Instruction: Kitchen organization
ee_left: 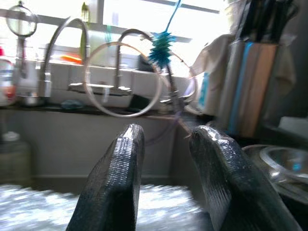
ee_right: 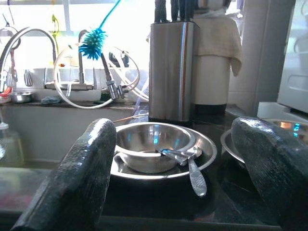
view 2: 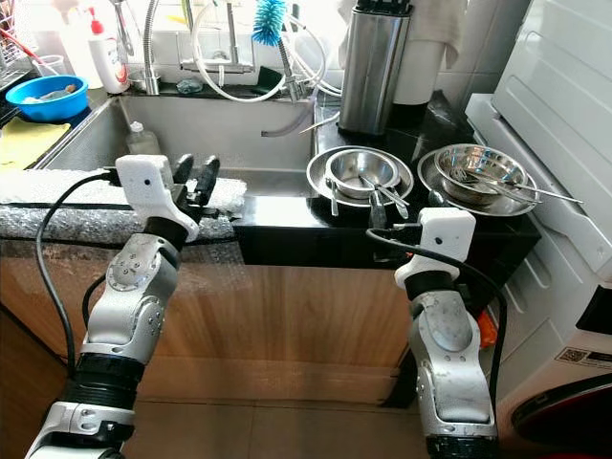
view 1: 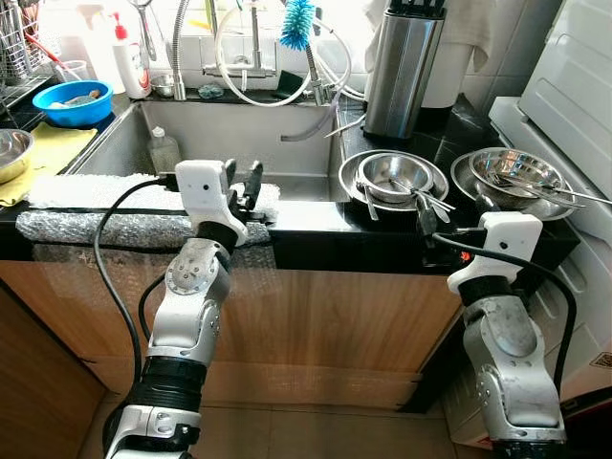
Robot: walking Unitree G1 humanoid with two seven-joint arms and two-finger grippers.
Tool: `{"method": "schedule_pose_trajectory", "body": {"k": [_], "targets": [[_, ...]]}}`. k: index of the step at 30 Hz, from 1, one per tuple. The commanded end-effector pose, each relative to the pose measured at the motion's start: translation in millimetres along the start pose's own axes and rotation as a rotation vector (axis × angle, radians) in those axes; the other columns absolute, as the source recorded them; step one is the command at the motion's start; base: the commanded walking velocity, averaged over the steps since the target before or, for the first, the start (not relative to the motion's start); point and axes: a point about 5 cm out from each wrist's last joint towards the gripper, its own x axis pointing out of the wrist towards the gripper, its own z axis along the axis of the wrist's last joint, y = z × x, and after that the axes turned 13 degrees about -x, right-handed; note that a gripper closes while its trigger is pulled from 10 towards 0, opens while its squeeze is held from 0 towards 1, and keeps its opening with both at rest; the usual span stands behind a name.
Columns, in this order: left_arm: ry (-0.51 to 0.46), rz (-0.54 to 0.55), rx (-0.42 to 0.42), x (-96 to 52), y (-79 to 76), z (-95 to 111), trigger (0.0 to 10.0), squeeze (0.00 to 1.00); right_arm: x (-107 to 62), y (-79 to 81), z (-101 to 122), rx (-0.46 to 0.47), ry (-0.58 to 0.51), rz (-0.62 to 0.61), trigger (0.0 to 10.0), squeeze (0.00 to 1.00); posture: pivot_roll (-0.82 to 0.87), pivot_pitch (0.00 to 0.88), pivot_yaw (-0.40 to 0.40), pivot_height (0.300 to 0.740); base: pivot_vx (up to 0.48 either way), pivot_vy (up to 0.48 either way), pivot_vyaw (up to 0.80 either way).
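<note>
A steel plate holds a steel bowl [view 1: 397, 175] with spoons [ee_right: 190, 163] laid across it, on the black counter [view 1: 316, 222] right of the sink [view 1: 239, 134]. A second steel bowl [view 1: 512, 172] with utensils stands further right. My right gripper [view 1: 426, 218] hovers at the counter's front edge just before the first bowl, open wide, its fingers [ee_right: 86, 163] framing the bowl with nothing between them. My left gripper [view 1: 243, 184] is raised over the sink's front rim, open with a narrow gap and nothing held, its fingers [ee_left: 120, 178] pointing toward the taps.
Bubble wrap [view 1: 86, 206] pads the sink's front edge. A small bottle [view 1: 164, 148] stands in the sink. A steel knife block [view 1: 402, 72] rises behind the bowls. A blue bowl [view 1: 72, 100], a soap bottle [view 1: 129, 62] and a yellow cloth [view 1: 53, 148] are at left. A white appliance [view 1: 574, 86] flanks the right.
</note>
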Motion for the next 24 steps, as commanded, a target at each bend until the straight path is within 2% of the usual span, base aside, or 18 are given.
{"method": "schedule_pose_trajectory", "body": {"k": [1,6,12,18,24], "targets": [[0.016,0.045,0.056,-7.9,19.6,-3.5,10.0,0.00,-10.3,-1.4,0.3,0.001,0.001,-0.031,10.0,0.00,-0.17,0.000,-0.021,0.740,0.000,0.000,0.00],[0.026,0.064,0.069,-16.5,28.2,-5.4,10.0,0.00,-22.4,-3.6,-4.2,0.001,0.025,-0.079,10.0,0.00,-0.16,0.000,-0.019,0.740,0.000,0.000,0.00],[0.045,0.067,0.063,-27.0,28.1,-11.0,10.0,0.00,-32.0,1.2,-8.7,0.006,0.052,-0.074,10.0,0.00,-0.16,0.000,-0.015,0.740,0.000,0.000,0.00],[0.039,0.047,0.055,-19.6,22.7,-9.1,10.0,0.00,-24.9,5.8,-6.5,0.018,0.045,-0.087,10.0,0.00,-0.15,0.000,0.007,0.740,0.000,0.000,0.00],[0.054,0.034,0.085,-16.1,30.6,-4.5,10.0,0.00,-21.7,21.9,-9.4,0.052,0.054,-0.094,10.0,0.00,-0.13,0.000,0.045,0.740,0.000,0.000,0.00]]}}
